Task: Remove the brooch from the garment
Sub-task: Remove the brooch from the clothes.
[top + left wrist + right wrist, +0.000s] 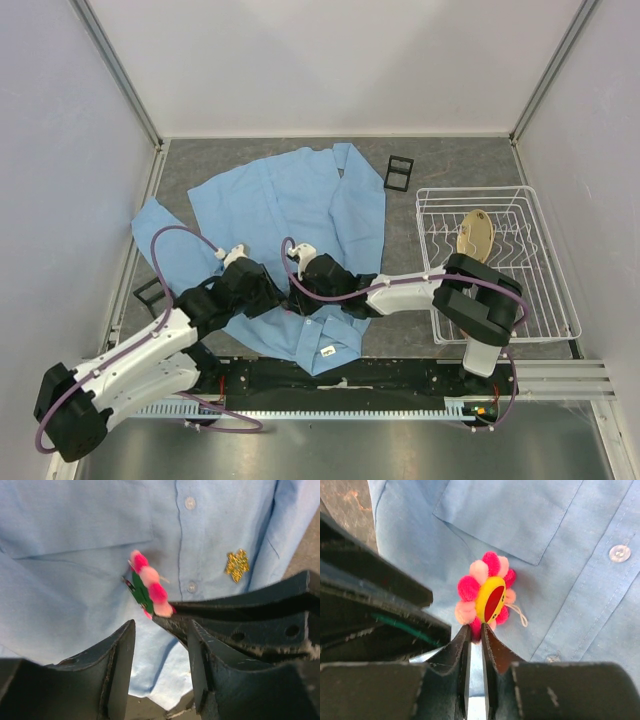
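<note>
Brooch: the brooch (487,597) is over the chest of the garment (290,200), just below the lower edge of the pocket (490,535) and left of the button strip. In the left wrist view it shows edge-on, with its green back turned to the left, in view.
Right jaws: the right gripper (476,630) has its jaws nearly together, pinching the brooch's lowest petals between the tips.
Left jaws: the left gripper (160,640) has its jaws apart with nothing between them. They sit just below the brooch, and the right fingers cross right in front of them.
Crowding: both grippers meet at the same spot near the shirt's collar end, almost touching.
Shirt edges: the collar end lies by the near edge of the table (450,160). One sleeve reaches toward the left wall.
Emblem: a gold emblem (236,564) sits across the button strip, apart from the brooch.
Right side: a white wire rack (500,190) stands beside the shirt, with bare grey table between the two.
Small items: one black frame (398,172) lies by the shirt's far corner, and another black frame (150,295) lies at its left edge.
</note>
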You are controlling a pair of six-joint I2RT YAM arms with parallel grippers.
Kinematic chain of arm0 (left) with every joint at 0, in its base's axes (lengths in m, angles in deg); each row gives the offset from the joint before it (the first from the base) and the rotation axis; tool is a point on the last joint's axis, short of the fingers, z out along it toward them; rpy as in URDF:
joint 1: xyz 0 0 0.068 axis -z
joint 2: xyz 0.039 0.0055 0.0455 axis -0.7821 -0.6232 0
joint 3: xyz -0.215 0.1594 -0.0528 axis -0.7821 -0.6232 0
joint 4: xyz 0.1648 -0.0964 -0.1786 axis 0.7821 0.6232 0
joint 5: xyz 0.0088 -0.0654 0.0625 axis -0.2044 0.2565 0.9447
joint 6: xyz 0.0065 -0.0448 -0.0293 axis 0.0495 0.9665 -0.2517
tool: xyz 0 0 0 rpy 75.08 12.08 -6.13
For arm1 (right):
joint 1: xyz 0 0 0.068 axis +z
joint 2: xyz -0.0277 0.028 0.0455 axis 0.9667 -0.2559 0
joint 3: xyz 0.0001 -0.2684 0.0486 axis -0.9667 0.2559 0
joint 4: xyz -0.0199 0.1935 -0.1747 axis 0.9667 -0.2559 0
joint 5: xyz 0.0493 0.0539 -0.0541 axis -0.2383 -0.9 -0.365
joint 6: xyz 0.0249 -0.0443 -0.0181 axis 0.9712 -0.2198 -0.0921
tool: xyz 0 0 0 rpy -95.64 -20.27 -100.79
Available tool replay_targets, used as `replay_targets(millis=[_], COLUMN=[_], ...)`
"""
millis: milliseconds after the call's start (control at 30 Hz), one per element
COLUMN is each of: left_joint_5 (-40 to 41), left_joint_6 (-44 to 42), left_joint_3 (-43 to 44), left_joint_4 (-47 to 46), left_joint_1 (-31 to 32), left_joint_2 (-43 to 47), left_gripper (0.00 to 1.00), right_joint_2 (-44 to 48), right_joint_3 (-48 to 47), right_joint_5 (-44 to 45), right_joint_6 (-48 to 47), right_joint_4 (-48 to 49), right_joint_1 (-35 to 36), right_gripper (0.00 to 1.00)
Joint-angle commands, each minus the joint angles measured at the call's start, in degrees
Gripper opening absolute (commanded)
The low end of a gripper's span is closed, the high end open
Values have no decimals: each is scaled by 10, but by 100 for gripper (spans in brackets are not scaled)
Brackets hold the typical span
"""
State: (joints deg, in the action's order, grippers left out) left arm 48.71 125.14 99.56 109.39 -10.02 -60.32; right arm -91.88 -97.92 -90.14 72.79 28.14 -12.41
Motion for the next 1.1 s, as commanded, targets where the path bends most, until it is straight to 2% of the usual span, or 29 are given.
replay_targets(millis=[0, 33, 233, 700, 833, 1067], left_joint_5=[-24, -26, -30, 28, 31, 41], left_joint_6=[33, 33, 25, -20, -10, -2], left_joint_3=[-19, -20, -19, 10, -2, -22], left_joint_4=[-28, -28, -40, -48, -59, -71], left_joint_1=[6, 6, 6, 5, 5, 1], left_joint_2=[33, 34, 19, -35, -37, -40], left_gripper=[47, 40, 33, 40, 32, 27], right_joint_2=[18, 19, 37, 34, 36, 38], right_joint_3=[-29, -29, 4, 24, 31, 43], right_joint_5=[20, 20, 14, 32, 29, 28], right_joint_6=[17, 20, 36, 20, 18, 18], right_joint_4=[51, 48, 47, 21, 18, 19], right_joint_1=[-16, -17, -18, -18, -19, -18], right_gripper=[18, 17, 17, 16, 16, 16])
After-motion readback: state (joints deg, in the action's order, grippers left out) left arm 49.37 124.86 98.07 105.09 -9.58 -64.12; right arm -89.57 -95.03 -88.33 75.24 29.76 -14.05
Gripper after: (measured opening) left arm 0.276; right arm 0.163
